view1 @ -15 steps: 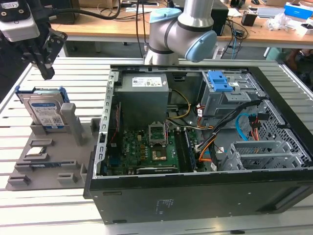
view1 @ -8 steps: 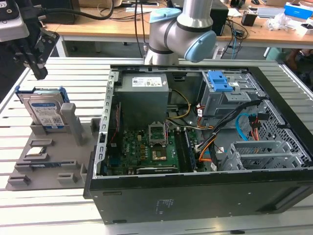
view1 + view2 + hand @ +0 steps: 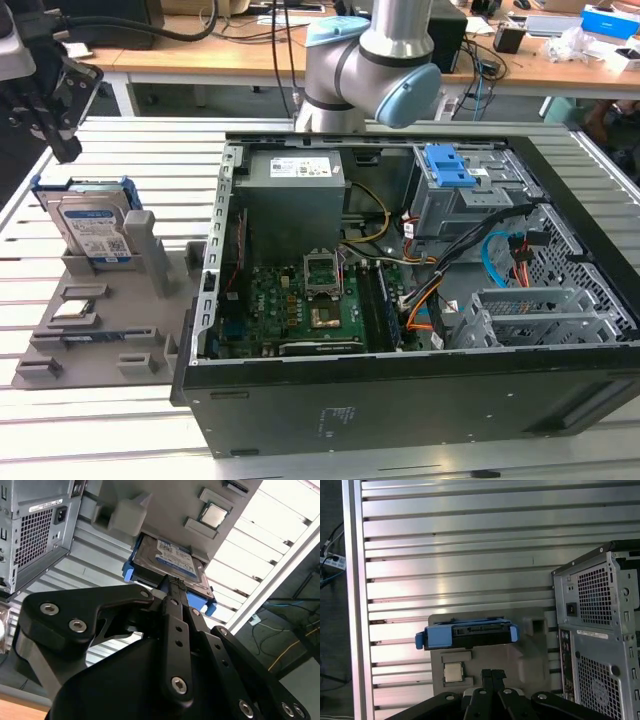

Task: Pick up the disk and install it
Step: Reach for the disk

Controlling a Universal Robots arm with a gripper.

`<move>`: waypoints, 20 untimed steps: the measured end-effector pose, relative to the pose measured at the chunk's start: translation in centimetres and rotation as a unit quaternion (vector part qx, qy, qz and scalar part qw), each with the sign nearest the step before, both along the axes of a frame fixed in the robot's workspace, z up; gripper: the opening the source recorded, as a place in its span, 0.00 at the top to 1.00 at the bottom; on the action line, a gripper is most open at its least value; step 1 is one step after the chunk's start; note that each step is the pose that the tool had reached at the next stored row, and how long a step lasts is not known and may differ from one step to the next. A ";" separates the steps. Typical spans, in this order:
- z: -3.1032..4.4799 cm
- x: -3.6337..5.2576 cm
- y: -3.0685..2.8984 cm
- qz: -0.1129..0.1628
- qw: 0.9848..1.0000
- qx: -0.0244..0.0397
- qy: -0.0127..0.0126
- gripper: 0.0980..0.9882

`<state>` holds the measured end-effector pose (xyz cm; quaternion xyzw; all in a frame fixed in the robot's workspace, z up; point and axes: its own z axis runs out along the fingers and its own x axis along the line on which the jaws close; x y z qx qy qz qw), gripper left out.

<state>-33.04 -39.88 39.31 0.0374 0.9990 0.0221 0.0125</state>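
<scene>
Black linkages of the hand [image 3: 175, 582] are being shown closest in both wrist views, with the fingertips being kept narrow, pressed together and gripping nothing. In the exterior view the hand [image 3: 65, 150] is being held at that view's left, just above the disk [image 3: 95, 225] and apart from it.

The disk is being kept upright on its long edge in a slot of the grey holder [image 3: 150, 300], its blue carrier rail uppermost. It is probably being stood this way so that a thin edge is offered to a hand coming from above, instead of a flat face lying on the tabletop [image 3: 100, 430]. A small square chip [image 3: 75, 310] is being stored flat in its own recess of the same holder, beside the disk and not touching it.

The computer case [image 3: 400, 400] is being laid on its side with the panel off. This is presumably being done so that the drive cage [image 3: 448, 165], with its blue latch, is being left reachable from above. No disk is being carried in it, so the installing is judged not yet done. The arm [image 3: 375, 60] is being bent over behind the case.
</scene>
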 end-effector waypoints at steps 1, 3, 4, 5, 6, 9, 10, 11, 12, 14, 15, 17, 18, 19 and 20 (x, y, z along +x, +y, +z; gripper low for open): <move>0.00 -0.18 0.00 0.000 1.000 0.000 0.000 0.99; 0.00 -0.62 0.00 0.000 1.000 0.000 0.000 0.99; 0.00 -0.74 0.00 0.000 1.000 0.000 0.000 0.99; 0.00 -0.95 0.00 0.000 1.000 0.000 0.000 0.99; 0.00 -1.07 0.00 0.000 1.000 0.000 0.000 0.99; 0.00 -1.52 0.00 0.000 1.000 0.000 0.000 0.99; 0.00 -1.63 0.00 0.000 1.000 0.000 0.000 0.99; 0.00 -1.87 0.00 0.000 1.000 0.000 0.000 0.99; -0.01 -2.10 0.00 0.000 1.000 0.000 0.000 0.99; -0.01 -2.75 0.00 0.000 1.000 0.000 0.000 0.99; -0.01 -2.91 0.00 0.000 1.000 0.000 0.000 0.99; -0.02 -3.23 0.00 0.000 1.000 0.000 0.000 0.99; -0.02 -3.35 0.00 0.000 1.000 0.000 0.000 0.99; -0.03 -3.64 0.00 0.000 1.000 0.000 0.000 0.99; -0.03 -3.79 0.00 0.000 1.000 0.000 0.000 0.99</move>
